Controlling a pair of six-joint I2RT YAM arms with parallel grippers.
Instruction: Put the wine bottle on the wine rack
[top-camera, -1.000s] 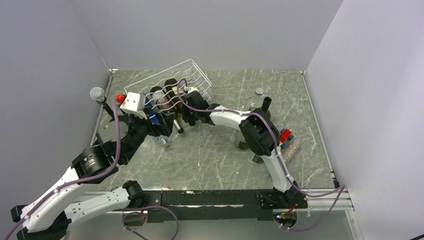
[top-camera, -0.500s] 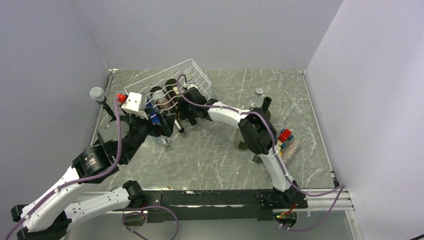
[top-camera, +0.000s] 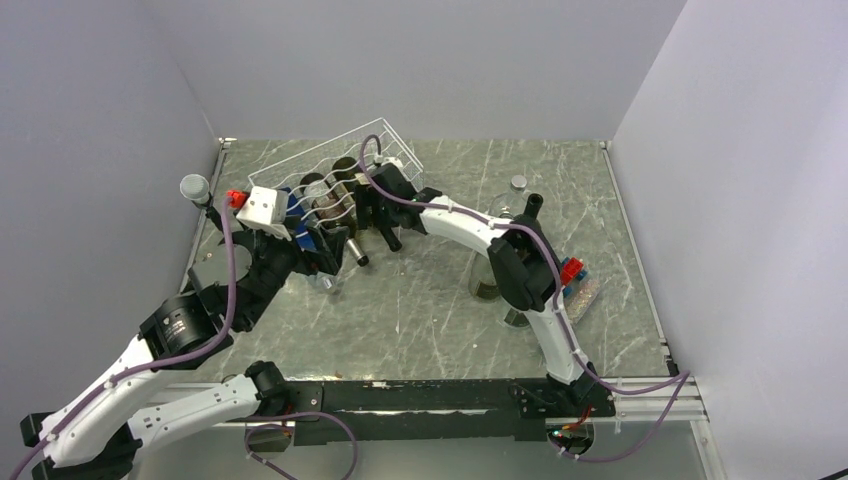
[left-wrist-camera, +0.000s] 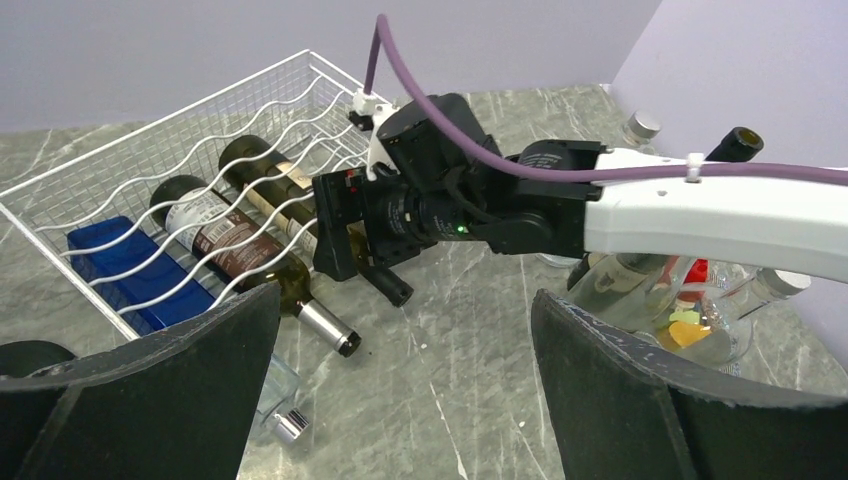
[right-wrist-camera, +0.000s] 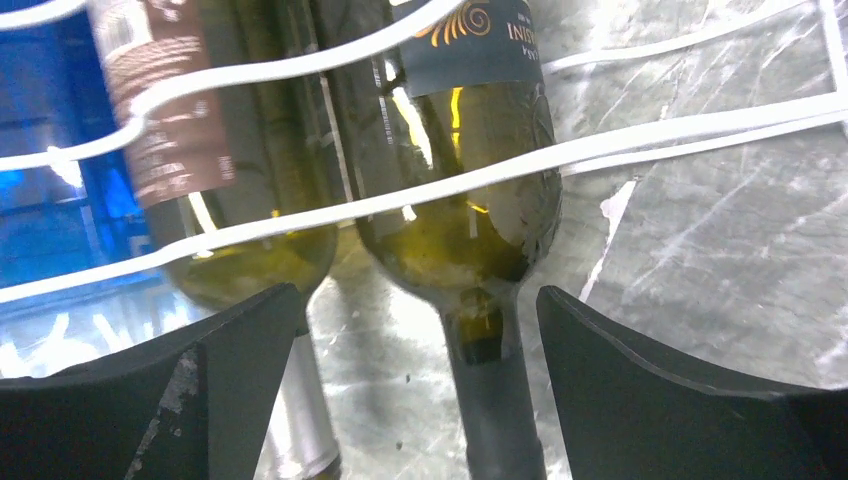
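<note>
Starting at your left: the left gripper (left-wrist-camera: 405, 330) hangs with its jaws spread wide and nothing between them, just off the rack at about seven o'clock from it. Swing it forward carelessly and it could knock the necks that poke out of the rack's front.

The wine rack (left-wrist-camera: 200, 130) sits at eleven o'clock on the table (top-camera: 430, 300). It looks like light wire, so any bump may slide it. In its cradles, from the left, lie a blue box (left-wrist-camera: 130, 275), a brown-labelled bottle (right-wrist-camera: 185, 140), then the wine bottle (right-wrist-camera: 470, 170) with the dark label. It lies under the wavy rods, its neck sticking out toward five o'clock.

The right gripper (right-wrist-camera: 415, 310) is parted wide, with a finger on either side of that neck, touching neither side as far as the wrist view shows. That's your main risk, I'd judge: pull back off-line and a finger catches the neck and drags the bottle out, or hooks a rod and tows the rack. The purple cable (top-camera: 368, 150) arching over the rack could snag too.
</note>
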